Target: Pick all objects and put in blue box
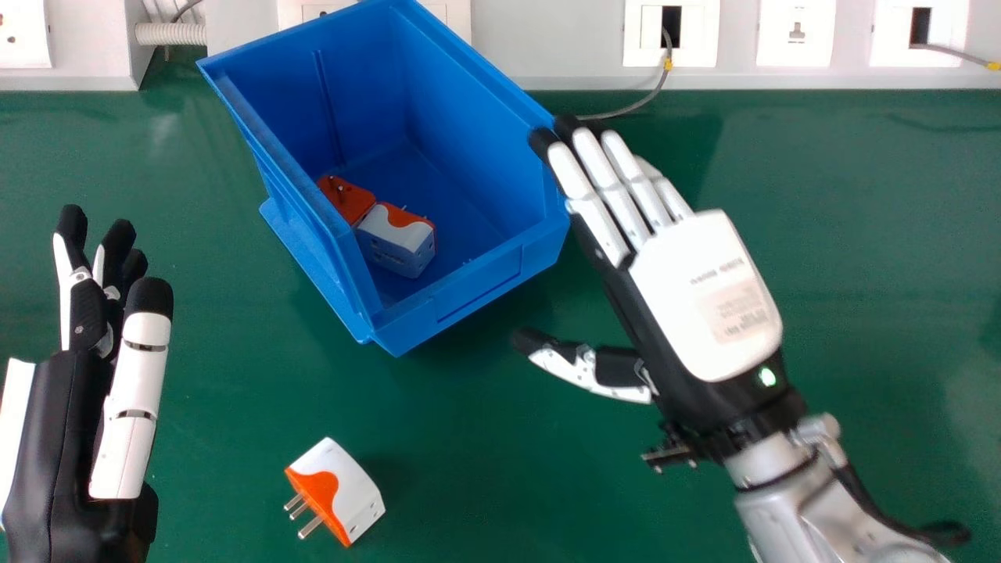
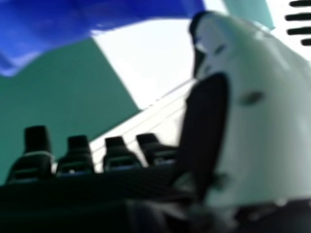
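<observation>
The blue box (image 1: 469, 291) stands at the upper middle of the head view, with an orange plug (image 1: 346, 199) and a white-and-orange adapter (image 1: 397, 238) inside. Another white-and-orange adapter (image 1: 338, 493) lies on the green table, its metal pins facing left. My right hand (image 1: 700, 289) is open at the box's right side, its straight fingertips beside the rim. My left hand (image 1: 59, 438) stays open at the left edge. In the right hand view, my right hand (image 2: 262, 111) shows its thumb, and part of the blue box (image 2: 58, 24) is visible.
The green table (image 1: 884, 313) stretches around the box. Behind it runs a white wall panel (image 1: 563, 47) with sockets. A grey cable (image 1: 633, 103) comes down from a socket to the table behind the box.
</observation>
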You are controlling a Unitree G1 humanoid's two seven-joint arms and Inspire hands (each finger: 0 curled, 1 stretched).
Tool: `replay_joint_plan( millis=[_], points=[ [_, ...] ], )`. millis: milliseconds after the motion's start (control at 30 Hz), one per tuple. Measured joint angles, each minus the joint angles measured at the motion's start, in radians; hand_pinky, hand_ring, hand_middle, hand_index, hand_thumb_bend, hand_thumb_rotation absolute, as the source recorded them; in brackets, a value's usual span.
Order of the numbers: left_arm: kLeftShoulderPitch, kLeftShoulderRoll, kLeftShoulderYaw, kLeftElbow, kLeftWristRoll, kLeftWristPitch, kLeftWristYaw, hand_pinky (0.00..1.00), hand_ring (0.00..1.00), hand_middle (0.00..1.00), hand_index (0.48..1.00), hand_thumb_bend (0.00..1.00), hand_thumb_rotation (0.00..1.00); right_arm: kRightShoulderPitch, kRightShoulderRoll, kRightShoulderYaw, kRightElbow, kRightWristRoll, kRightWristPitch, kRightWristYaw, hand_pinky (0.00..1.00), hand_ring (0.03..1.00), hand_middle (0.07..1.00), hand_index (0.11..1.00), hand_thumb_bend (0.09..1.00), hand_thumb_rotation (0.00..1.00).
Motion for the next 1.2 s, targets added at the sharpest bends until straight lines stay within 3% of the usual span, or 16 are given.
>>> replay_joint_plan(
  millis=[133, 200, 433, 567, 967, 1200],
  points=[
    [0.000, 0.000, 0.000, 0.004, 0.000, -0.002, -0.001, 1.00, 1.00, 1.00, 0.992, 0.40, 0.84, 0.019, 0.004, -0.045, 0.001, 0.030, 0.020, 0.040, 0.83, 0.947, 0.970, 0.947, 0.370, 0.35],
    [0.000, 0.000, 0.000, 0.008, 0.001, -0.007, 0.000, 1.00, 1.00, 1.00, 0.986, 0.41, 0.85, 0.016, 0.012, -0.066, 0.027, 0.032, 0.048, 0.052, 0.81, 0.935, 0.960, 0.941, 0.396, 0.42],
    [0.000, 0.000, 0.000, 0.012, 0.001, -0.020, 0.003, 1.00, 1.00, 1.00, 0.987, 0.40, 0.85, -0.055, 0.052, -0.087, 0.222, 0.053, 0.096, 0.070, 0.80, 0.918, 0.944, 0.927, 0.421, 0.42],
    [0.001, 0.000, 0.001, 0.012, -0.007, -0.020, 0.000, 1.00, 1.00, 1.00, 0.986, 0.40, 0.85, -0.137, 0.074, -0.097, 0.347, 0.074, 0.119, 0.067, 0.78, 0.902, 0.929, 0.913, 0.438, 0.42],
    [0.003, 0.005, 0.004, 0.012, -0.013, -0.019, -0.005, 1.00, 1.00, 1.00, 0.990, 0.40, 0.84, -0.300, 0.151, -0.100, 0.616, 0.167, 0.175, 0.090, 0.76, 0.883, 0.910, 0.903, 0.475, 0.44],
    [0.010, 0.011, 0.011, 0.006, -0.028, -0.016, -0.007, 1.00, 1.00, 1.00, 0.991, 0.40, 0.83, -0.353, 0.181, -0.091, 0.697, 0.188, 0.215, 0.097, 0.76, 0.878, 0.908, 0.896, 0.491, 0.44]
  ],
)
